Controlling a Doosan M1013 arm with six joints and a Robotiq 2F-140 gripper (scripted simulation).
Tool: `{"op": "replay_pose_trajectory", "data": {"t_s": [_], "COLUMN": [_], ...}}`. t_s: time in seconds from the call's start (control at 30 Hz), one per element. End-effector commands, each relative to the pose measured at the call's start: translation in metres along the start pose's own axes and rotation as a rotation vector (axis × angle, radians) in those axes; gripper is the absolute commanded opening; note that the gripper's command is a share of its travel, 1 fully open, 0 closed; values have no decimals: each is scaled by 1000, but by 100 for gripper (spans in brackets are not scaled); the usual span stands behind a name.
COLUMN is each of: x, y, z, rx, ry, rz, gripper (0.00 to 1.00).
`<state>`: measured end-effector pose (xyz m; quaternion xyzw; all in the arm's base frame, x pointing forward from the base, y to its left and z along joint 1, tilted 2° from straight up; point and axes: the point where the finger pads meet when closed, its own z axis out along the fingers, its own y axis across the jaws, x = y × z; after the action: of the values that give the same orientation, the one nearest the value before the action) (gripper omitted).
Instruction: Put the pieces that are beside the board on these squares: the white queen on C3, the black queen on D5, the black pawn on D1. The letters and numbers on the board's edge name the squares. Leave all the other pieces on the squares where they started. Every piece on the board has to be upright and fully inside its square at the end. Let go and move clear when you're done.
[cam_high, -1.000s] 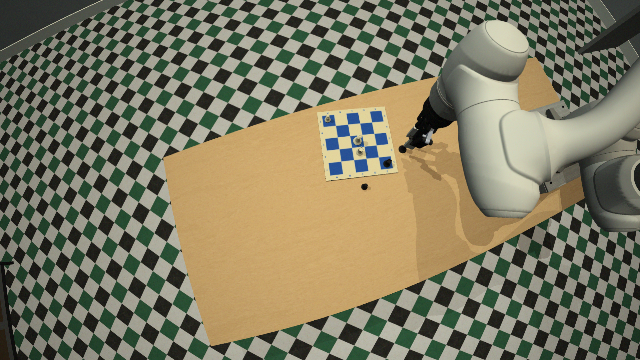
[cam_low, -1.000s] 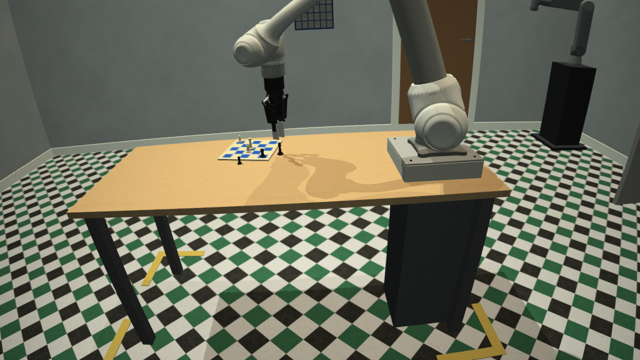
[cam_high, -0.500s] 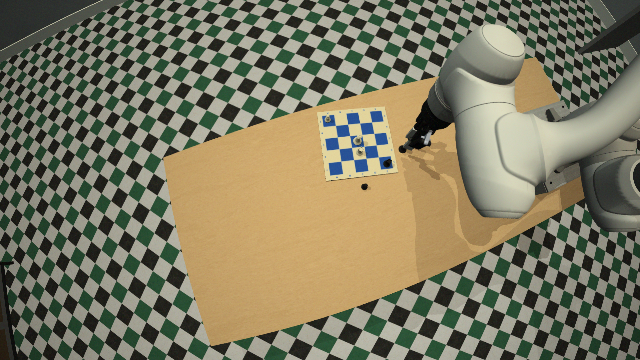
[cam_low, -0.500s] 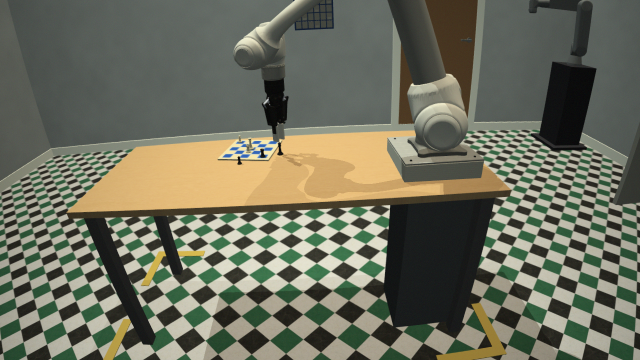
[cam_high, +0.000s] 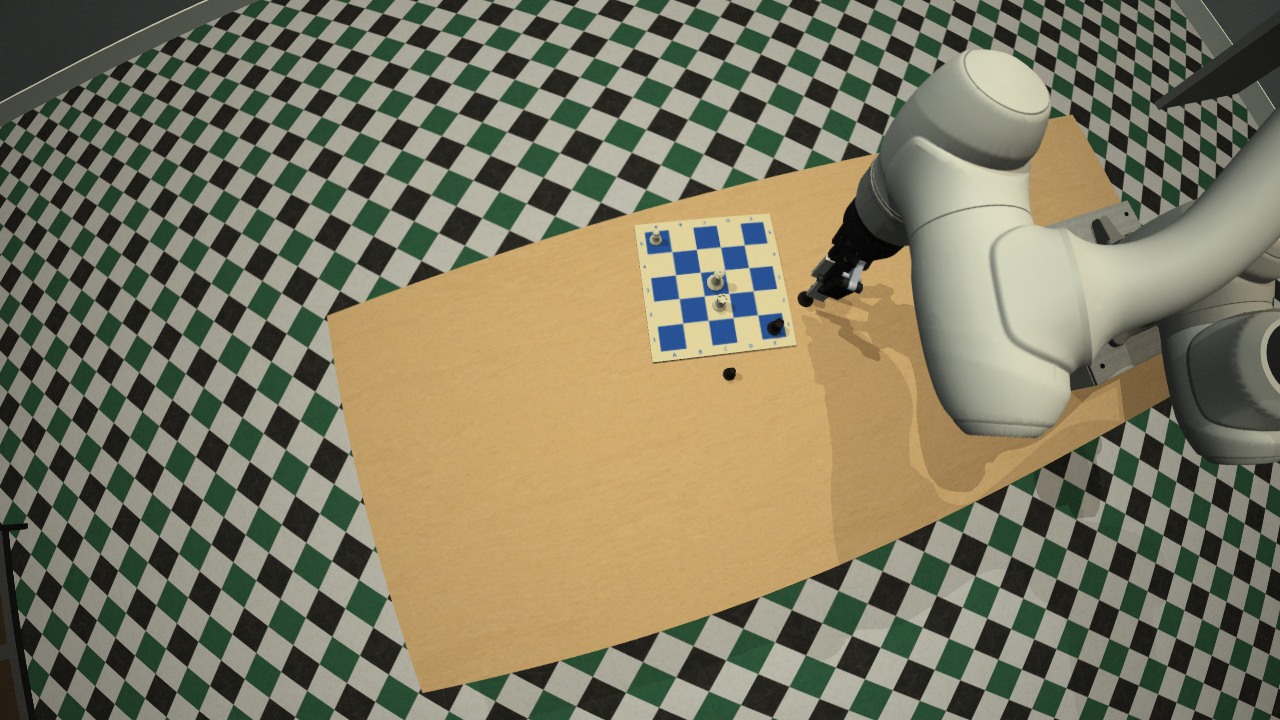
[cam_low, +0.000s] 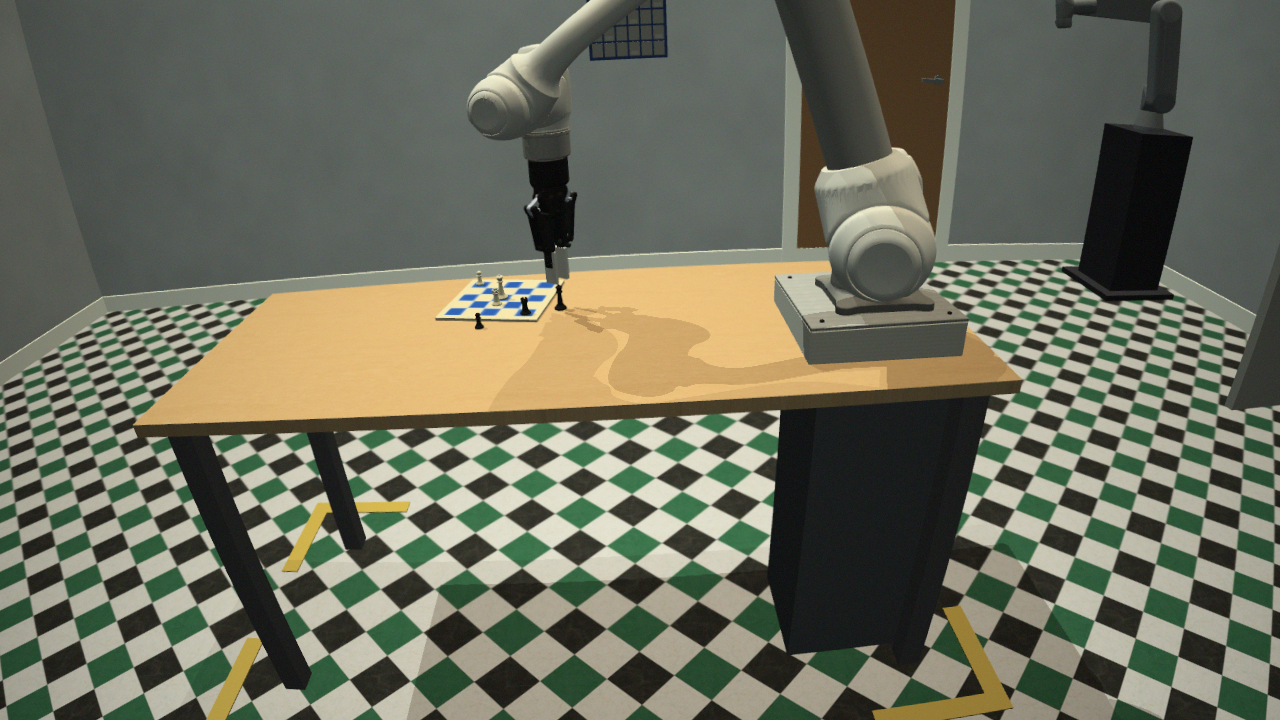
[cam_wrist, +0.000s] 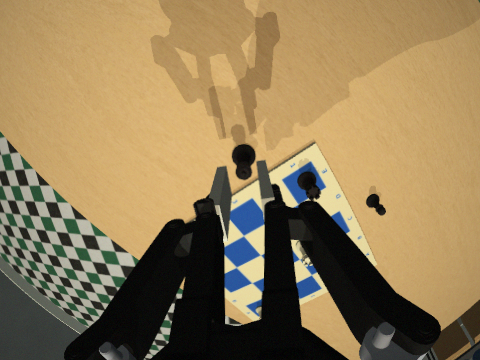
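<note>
The black queen (cam_high: 804, 299) stands upright on the table just off the right edge of the blue and cream board (cam_high: 716, 292). My gripper (cam_high: 820, 290) hangs right over it, fingers a little apart, with the tips just above the queen's head and nothing between them. In the wrist view the queen (cam_wrist: 243, 160) shows just past the fingertips. The black pawn (cam_high: 729, 373) stands on the table below the board's near edge. A white queen (cam_high: 716, 280) stands near the board's middle.
Another white piece (cam_high: 720, 304) stands right below the white queen. A white piece (cam_high: 656, 236) is in the far left corner square and a black piece (cam_high: 775, 325) in the near right corner square. The arm's base (cam_low: 868, 313) sits at the table's right end.
</note>
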<state>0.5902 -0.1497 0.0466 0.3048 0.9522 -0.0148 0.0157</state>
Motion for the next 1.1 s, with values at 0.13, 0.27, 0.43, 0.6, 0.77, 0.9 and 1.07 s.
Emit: {"op": "replay_pose_trajectory", "data": {"t_s": [0.13,0.27,0.43,0.6,0.77,0.9,1.07], "x": [0,0,0,0,0,0,0], "y": [0,0,0,0,0,0,0], "z": [0,0,0,0,0,1,9], "rx": [0,0,0,0,0,0,0], "ry": [0,0,0,0,0,0,0], "rz": [0,0,0,0,0,0,0], "gripper": [25,25,25,25,25,25,25]}}
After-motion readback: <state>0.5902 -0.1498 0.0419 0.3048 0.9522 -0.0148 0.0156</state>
